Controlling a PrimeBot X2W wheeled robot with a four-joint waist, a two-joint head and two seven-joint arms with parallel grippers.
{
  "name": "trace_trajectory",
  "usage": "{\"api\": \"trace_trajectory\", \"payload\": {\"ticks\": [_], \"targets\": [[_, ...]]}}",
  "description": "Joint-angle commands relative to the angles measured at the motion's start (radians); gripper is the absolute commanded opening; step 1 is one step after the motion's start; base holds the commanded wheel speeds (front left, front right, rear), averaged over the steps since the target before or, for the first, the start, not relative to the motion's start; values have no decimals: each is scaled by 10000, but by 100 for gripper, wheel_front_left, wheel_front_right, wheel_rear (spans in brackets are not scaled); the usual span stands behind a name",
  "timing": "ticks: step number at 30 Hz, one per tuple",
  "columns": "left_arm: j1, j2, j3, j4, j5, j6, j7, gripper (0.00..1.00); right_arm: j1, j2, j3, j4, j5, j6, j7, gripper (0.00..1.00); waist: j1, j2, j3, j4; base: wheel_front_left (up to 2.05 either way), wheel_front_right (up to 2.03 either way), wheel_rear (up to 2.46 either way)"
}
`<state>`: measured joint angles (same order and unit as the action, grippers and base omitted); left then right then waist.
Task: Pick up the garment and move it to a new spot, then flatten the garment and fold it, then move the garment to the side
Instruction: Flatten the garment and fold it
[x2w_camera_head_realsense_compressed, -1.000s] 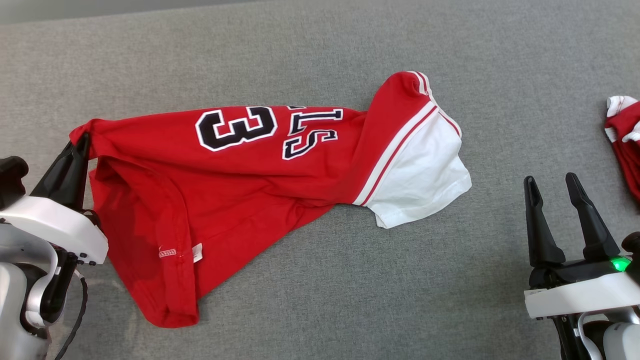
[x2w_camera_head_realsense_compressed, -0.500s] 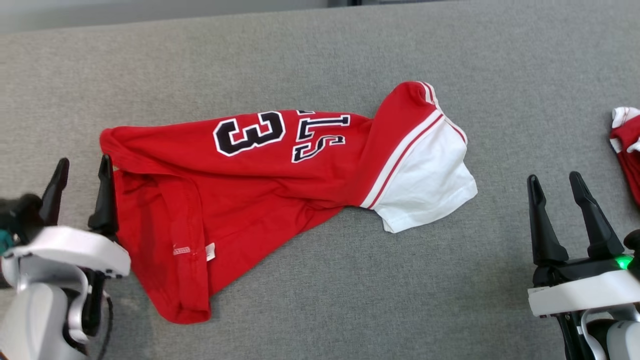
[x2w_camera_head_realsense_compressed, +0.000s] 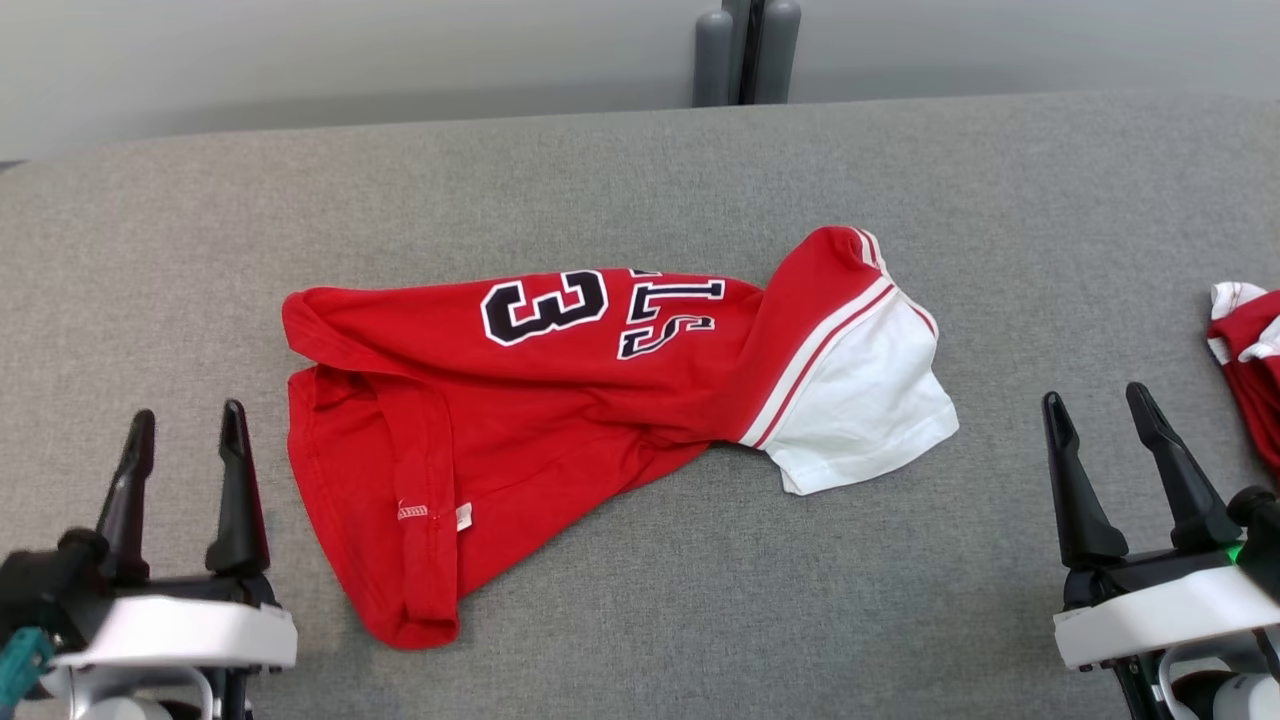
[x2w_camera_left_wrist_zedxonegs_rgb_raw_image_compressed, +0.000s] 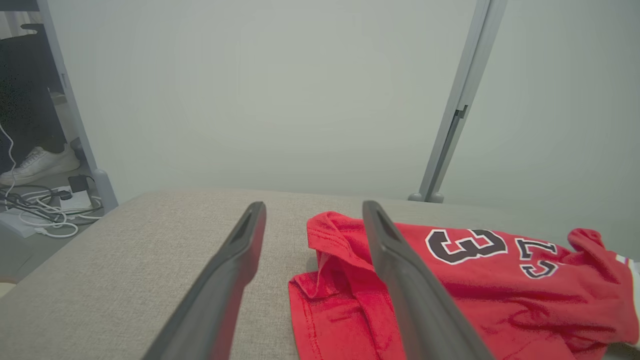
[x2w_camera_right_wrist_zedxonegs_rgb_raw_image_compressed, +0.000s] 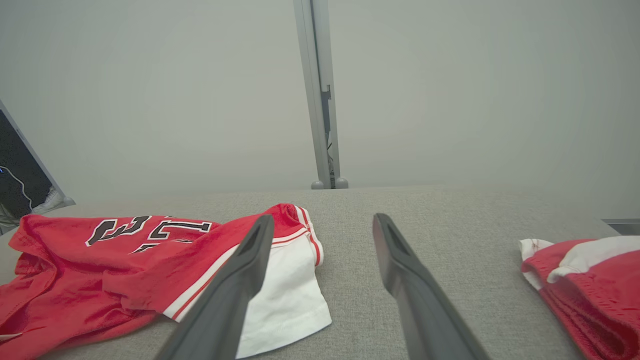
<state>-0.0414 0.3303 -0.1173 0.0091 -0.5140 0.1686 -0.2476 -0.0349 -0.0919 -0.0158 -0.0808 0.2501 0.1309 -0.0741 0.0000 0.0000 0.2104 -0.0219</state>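
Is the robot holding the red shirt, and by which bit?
Nothing is held. The left gripper and right gripper are open, apart from the red shirt.

Part of the lettering (x2w_camera_head_realsense_compressed: 672, 310) on the jersey (x2w_camera_head_realsense_compressed: 560, 420) is folded under, and its hem tag (x2w_camera_head_realsense_compressed: 463, 516) is too small to read. Well right of the jersey, another red garment (x2w_camera_head_realsense_compressed: 1256, 365) runs off the edge.

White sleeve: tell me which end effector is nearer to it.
Right. The right end effector sits to the right of the white sleeve; the left end effector sits past the opposite end of the shirt.
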Motion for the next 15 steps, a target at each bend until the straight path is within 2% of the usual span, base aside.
{"api": "trace_trajectory", "payload": {"ticks": [1, 7, 15], "targets": [[248, 77, -86, -258, 150, 63, 79, 100, 103, -48, 10, -4, -32, -2, 45, 100, 0, 0, -187, 24, 0, 0, 0], [1060, 250, -356, -954, 403, 238, 382, 100, 392, -47, -72, 49, -112, -2, 136, 100, 0, 0, -533, 29, 0, 0, 0], [1530, 160, -663, -1260, 391, 272, 591, 100, 650, 36, -190, 67, -149, -2, 214, 100, 0, 0, -803, 15, 0, 0, 0]]}}
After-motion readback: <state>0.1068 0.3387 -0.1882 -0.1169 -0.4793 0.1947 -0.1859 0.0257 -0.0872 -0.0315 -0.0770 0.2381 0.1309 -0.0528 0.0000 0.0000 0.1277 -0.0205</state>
